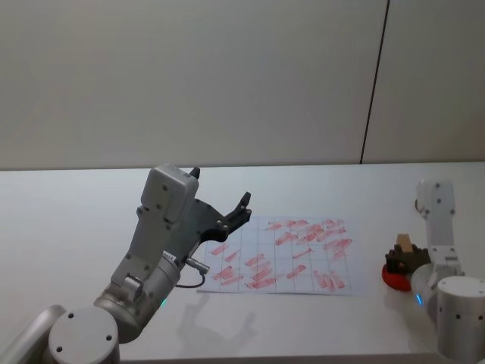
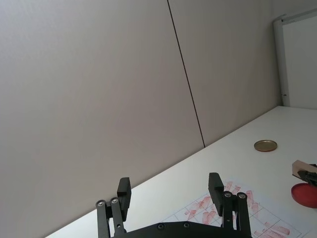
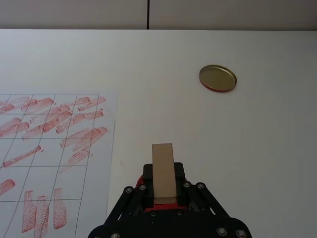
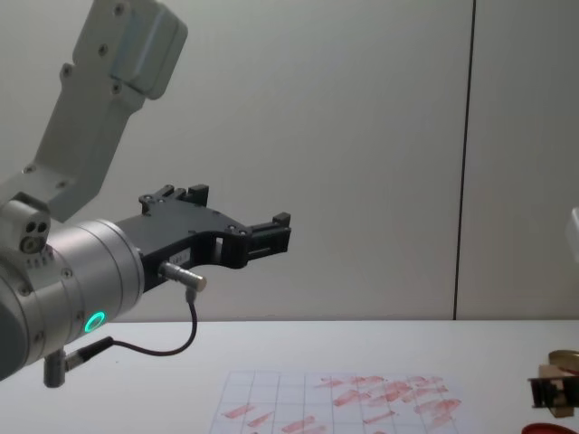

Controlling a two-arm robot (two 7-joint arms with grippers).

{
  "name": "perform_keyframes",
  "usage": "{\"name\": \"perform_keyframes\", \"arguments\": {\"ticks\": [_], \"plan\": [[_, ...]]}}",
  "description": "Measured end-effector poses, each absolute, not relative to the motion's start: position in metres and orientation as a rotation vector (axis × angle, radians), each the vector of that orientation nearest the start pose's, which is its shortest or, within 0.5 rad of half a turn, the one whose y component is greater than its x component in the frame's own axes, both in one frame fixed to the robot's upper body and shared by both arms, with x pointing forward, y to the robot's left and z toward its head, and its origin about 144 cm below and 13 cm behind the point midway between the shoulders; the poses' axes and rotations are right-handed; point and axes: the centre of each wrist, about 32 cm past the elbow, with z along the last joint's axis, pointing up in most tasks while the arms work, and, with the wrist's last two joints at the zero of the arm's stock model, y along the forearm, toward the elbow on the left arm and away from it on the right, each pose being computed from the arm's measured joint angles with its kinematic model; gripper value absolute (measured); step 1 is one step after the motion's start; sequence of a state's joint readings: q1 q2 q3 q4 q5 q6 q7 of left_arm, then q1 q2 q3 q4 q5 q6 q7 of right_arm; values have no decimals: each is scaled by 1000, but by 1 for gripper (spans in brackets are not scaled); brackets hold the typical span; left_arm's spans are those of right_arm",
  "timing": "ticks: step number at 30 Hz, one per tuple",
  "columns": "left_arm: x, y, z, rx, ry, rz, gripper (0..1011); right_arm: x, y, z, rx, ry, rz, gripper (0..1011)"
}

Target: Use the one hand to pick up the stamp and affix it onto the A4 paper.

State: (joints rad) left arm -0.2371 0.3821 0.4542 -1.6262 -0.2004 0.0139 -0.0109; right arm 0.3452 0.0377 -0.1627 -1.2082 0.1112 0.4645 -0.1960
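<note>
The stamp (image 3: 163, 171), a small tan wooden block, stands upright between the fingers of my right gripper (image 3: 163, 182), which is shut on it. In the head view the stamp (image 1: 405, 243) and right gripper (image 1: 402, 258) hover just over a red disc, to the right of the A4 paper (image 1: 282, 262). The paper (image 3: 49, 148) lies flat, covered in red oblong prints. My left gripper (image 1: 221, 187) is raised high over the paper's left part, open and holding nothing (image 2: 170, 183).
The red round disc (image 1: 389, 277) lies under the right gripper on the white table (image 1: 68, 227). A gold round disc (image 3: 218, 78) sits farther back on the right. A pale wall stands behind the table.
</note>
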Motion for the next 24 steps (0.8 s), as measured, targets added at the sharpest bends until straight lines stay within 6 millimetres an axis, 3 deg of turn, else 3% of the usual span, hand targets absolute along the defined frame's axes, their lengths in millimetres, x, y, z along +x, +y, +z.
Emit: {"name": "perform_keyframes", "arguments": {"ticks": [17, 24], "plan": [[492, 198, 1204, 61, -268, 1124, 993, 555, -195, 1137, -476, 401, -1586, 222], [492, 198, 1204, 61, -268, 1124, 993, 556, -194, 1135, -475, 413, -1580, 393]]}}
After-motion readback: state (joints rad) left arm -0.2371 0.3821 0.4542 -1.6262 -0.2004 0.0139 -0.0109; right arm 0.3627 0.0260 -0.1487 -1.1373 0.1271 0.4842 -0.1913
